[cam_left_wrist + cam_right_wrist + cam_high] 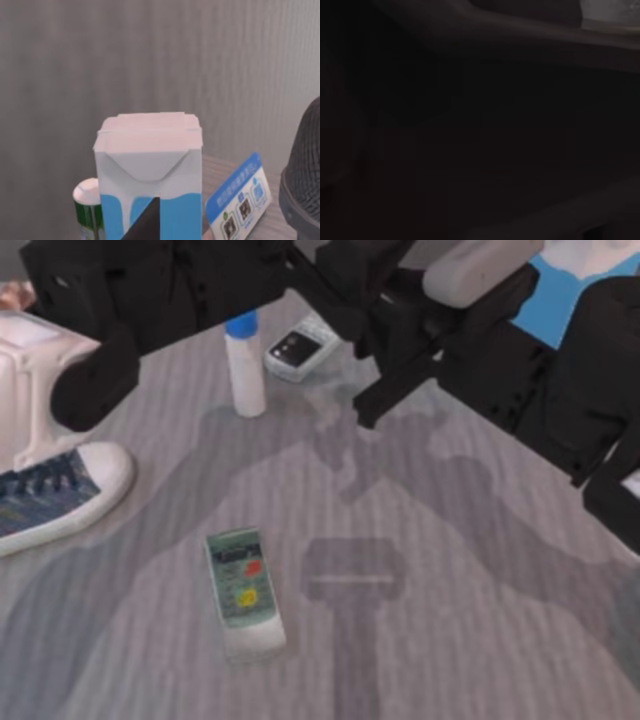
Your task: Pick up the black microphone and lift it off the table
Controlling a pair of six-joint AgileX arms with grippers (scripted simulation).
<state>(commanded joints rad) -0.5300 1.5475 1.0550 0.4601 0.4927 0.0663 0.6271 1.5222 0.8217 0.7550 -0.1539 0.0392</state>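
From above, no microphone lies on the open part of the desk (480,540). What does sit there is:

- a white bottle (245,365) at 11 o'clock
- a grey-white remote (298,348) just beside it at 12 o'clock
- a green-faced remote (243,590) near the middle, toward 7 o'clock
- a sneaker (55,495) at 9 o'clock

The left arm (130,290) reaches in at 11 o'clock. Under it, right next to its white housing, is a rounded black mass. I take this to be part of the left arm (95,385), though the view does not settle it. The right arm (400,350) hangs at 1 o'clock over bare desk.

In the left wrist view, the carton's white top and blue front fill the middle. A green can (89,207) and a blue card (240,202) stand on either side of it. At the frame's edge is a dark, rounded, mesh-textured surface that reads as the microphone's head, very close to the camera. The left pincer itself is not clearly shown, so I cannot tell whether it is open or closed.

The right wrist view is dark, so I cannot tell the state of the right pincer either.

My judgement is that the left arm is the one working at the microphone. The lift is either just starting or partly done. The pictures do not confirm that the microphone is clear of the desk.
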